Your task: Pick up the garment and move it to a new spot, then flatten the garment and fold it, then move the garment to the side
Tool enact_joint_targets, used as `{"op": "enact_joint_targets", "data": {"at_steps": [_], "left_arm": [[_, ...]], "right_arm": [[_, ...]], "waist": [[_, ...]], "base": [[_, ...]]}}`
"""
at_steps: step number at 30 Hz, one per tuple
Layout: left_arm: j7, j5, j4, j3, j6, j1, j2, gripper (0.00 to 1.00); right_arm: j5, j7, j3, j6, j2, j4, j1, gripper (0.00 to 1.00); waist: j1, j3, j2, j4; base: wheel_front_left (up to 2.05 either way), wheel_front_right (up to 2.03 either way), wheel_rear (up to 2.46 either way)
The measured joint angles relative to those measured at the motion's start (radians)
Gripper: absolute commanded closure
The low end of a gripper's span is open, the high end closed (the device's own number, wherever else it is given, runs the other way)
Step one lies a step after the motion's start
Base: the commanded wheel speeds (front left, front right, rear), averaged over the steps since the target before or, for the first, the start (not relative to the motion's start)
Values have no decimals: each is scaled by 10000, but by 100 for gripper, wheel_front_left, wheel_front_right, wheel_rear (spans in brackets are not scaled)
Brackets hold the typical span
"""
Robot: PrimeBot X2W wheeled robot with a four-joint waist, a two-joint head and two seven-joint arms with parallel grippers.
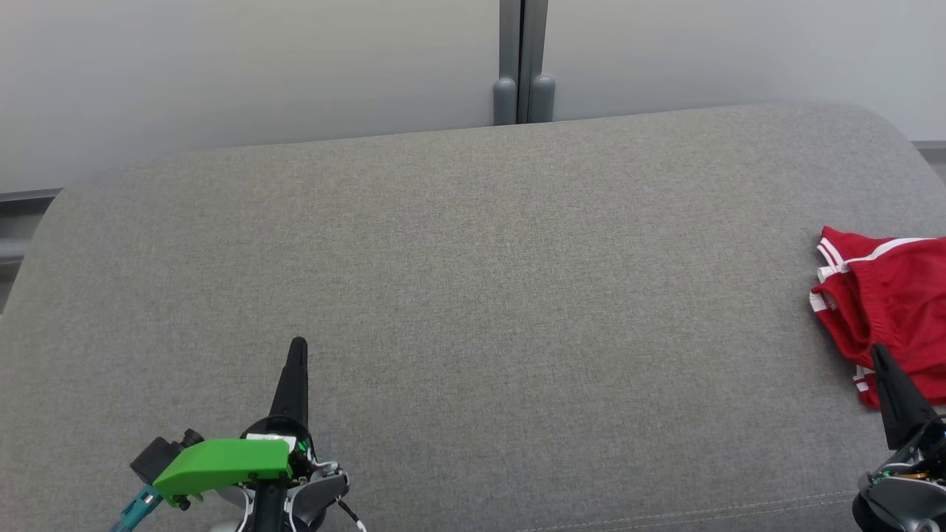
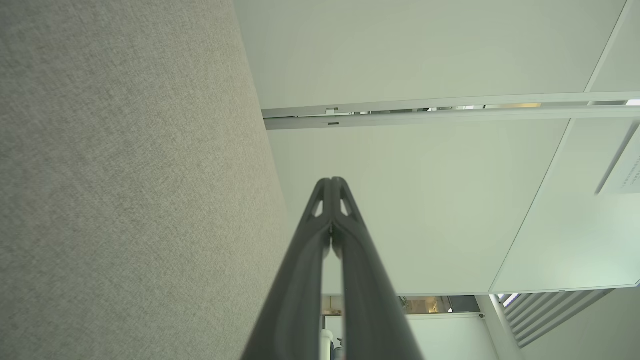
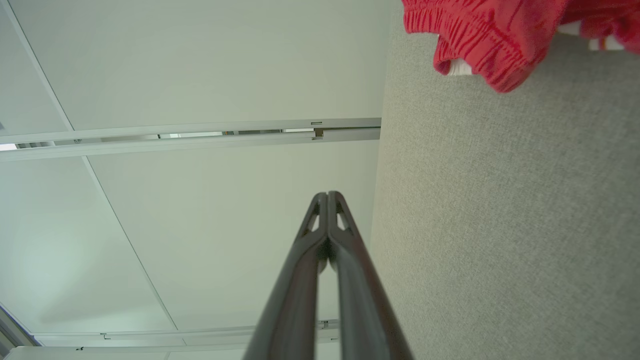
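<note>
Crumpled red garment (image 1: pixel 898 299) with white stripes lies on grey cushion (image 1: pixel 458 281), both jaws pressed together, empty.

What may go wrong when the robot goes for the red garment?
The red garment with white stripes lies bunched, partly cut off at the head view's right edge, so a grasp may be badly aimed. The right gripper near it is shut; unopened, it may only push the cloth along the grey fabric surface.
</note>
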Motion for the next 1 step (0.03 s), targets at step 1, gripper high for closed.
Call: {"op": "enact_joint_targets", "data": {"at_steps": [1], "left_arm": [[0, 0, 0, 0, 0, 0, 0, 100]], "right_arm": [[0, 0, 0, 0, 0, 0, 0, 100]], "waist": [[0, 0, 0, 0]], "base": [[0, 0, 0]]}}
